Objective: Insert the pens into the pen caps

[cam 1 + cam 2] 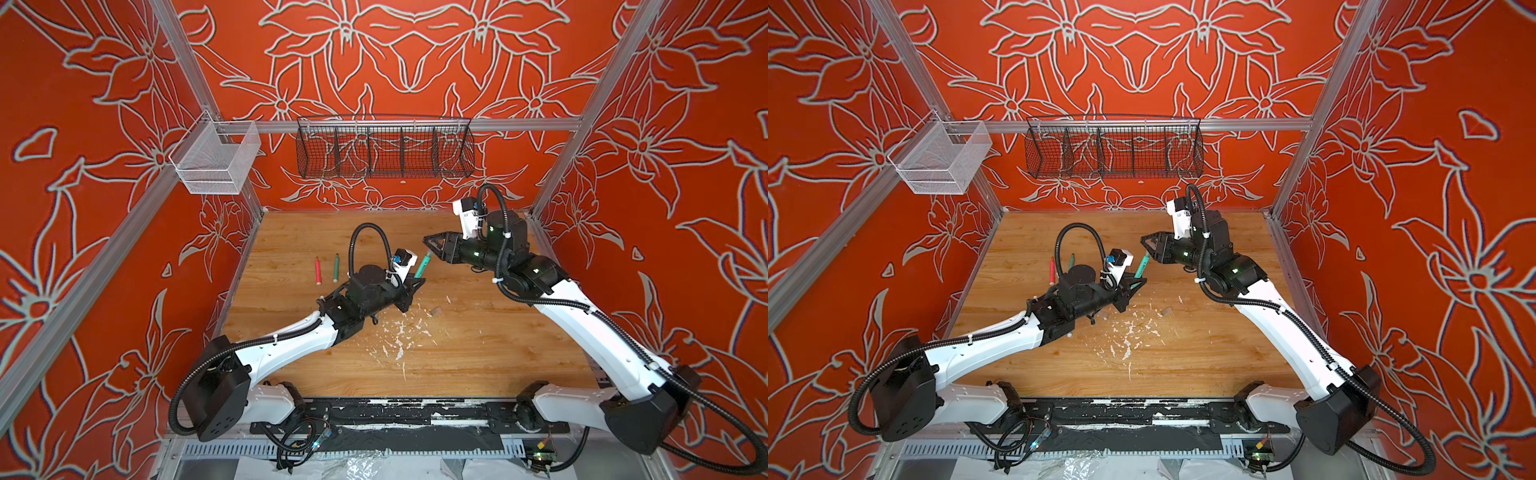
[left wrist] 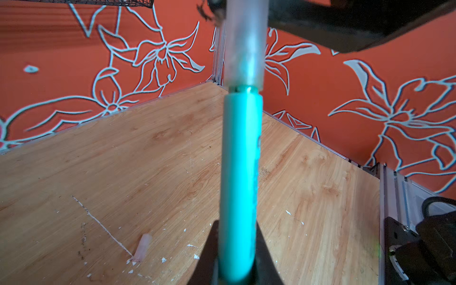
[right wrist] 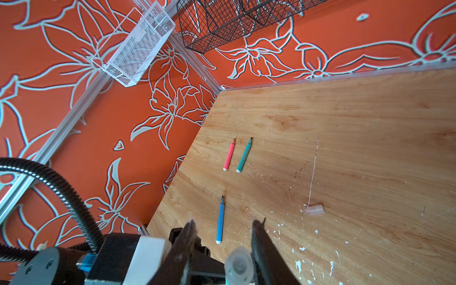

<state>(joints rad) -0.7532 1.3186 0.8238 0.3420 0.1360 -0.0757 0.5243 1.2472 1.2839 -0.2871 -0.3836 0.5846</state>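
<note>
The green pen (image 2: pixel 240 172) I was minding stood off the table, its smooth teal barrel clamped between the black fingers of the left gripper (image 2: pixel 237 223), which had closed firmly on the end away from the tip. Over the tip sat a cap (image 2: pixel 244 44), a stubby tube of cloudy, translucent plastic, and a thin darker-green collar showed between its rim and the barrel. In both top views the pen slanted up from the left gripper (image 1: pixel 415 284) toward the right gripper (image 1: pixel 428 241). That gripper's pointed black jaws stood apart. From the right wrist I saw the cap's round end (image 3: pixel 239 267) against one finger (image 3: pixel 261 246) and clear of the other, so nothing was pinched there. On the wood-grain table (image 1: pixel 498 353) the red-pink pen (image 1: pixel 318 271) and the second green pen (image 1: pixel 336 268) lay side by side, uncapped, with their white plugs toward the arms. The blue pen (image 3: pixel 220 219) lay bare-tipped nearer the left arm. A loose cap (image 1: pixel 435 311) lay on its side by the rough white paint flecks (image 1: pixel 399 336), well apart from those pens. A black wire basket (image 1: pixel 384 151) hung on the rail behind, and a white mesh basket (image 1: pixel 216 160) on the left side rail.
</note>
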